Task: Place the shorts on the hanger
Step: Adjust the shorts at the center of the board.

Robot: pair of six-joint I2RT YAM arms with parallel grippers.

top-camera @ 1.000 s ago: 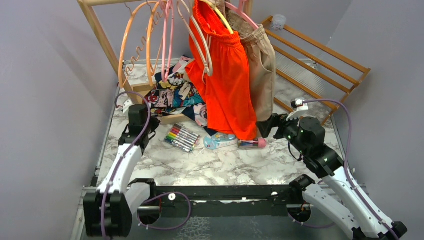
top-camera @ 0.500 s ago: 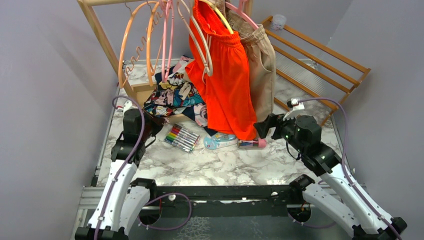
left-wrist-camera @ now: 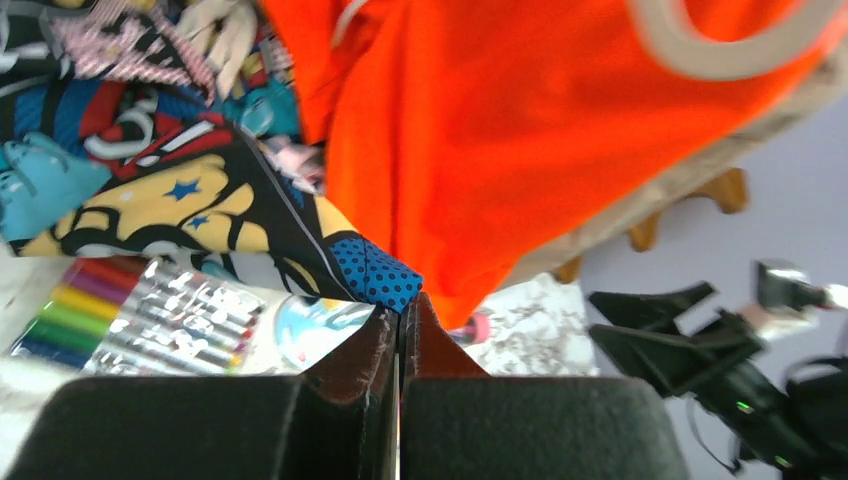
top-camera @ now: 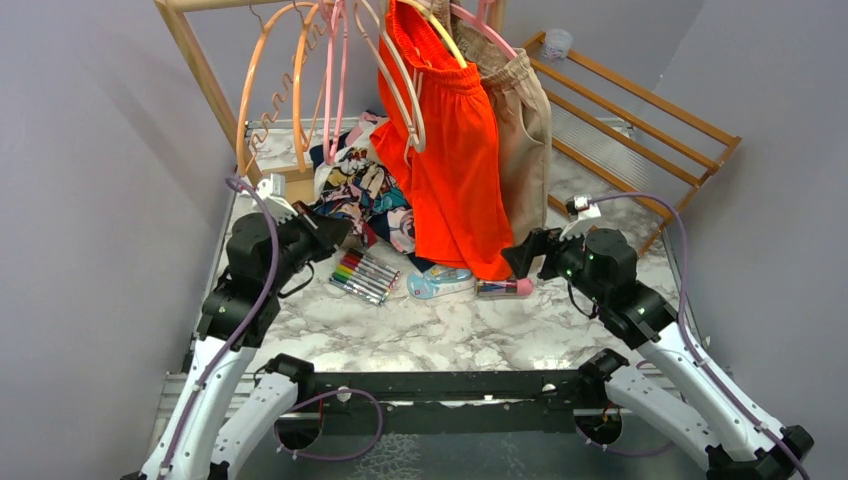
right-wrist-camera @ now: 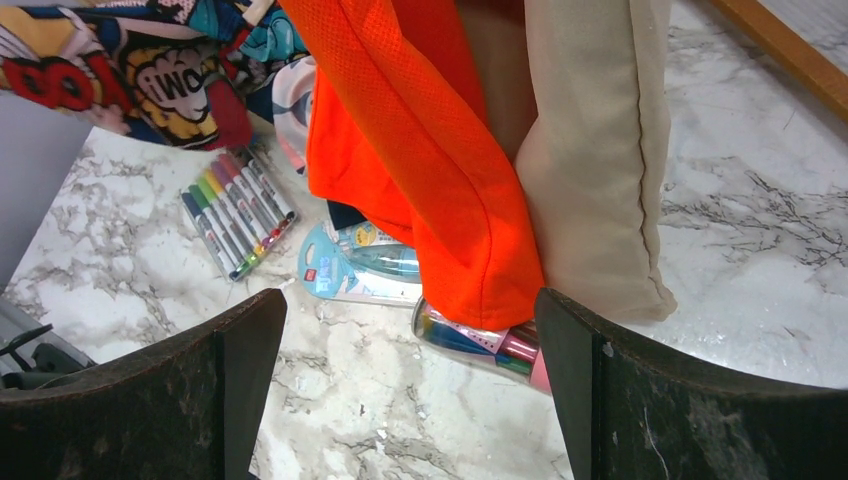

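The comic-print shorts (top-camera: 365, 190) lie bunched at the back left, under the hanging clothes, and also show in the wrist views (left-wrist-camera: 180, 200) (right-wrist-camera: 130, 70). My left gripper (top-camera: 335, 228) is shut on their near corner; a blue dotted fold sits right at the closed tips (left-wrist-camera: 400, 305). The cream hanger (top-camera: 400, 75) hangs from the rail in front of the orange shorts, and its curved arm shows in the left wrist view (left-wrist-camera: 725, 68). My right gripper (top-camera: 522, 262) stands wide open, well above the marble, facing the hem of the hanging clothes with nothing between its fingers (right-wrist-camera: 408, 300).
Orange shorts (top-camera: 455, 170) and beige shorts (top-camera: 525, 130) hang from the rail. Orange and pink hangers (top-camera: 270, 90) hang to the left. A marker pack (top-camera: 362, 277), a blue packet (top-camera: 440, 283) and a pen tube (top-camera: 503, 288) lie on the marble. A slatted wooden rack (top-camera: 640, 110) leans at the right.
My left arm has risen and swung its gripper rightward, lifting and dragging the shorts' corner with it. The right gripper has edged slightly left and stayed open.
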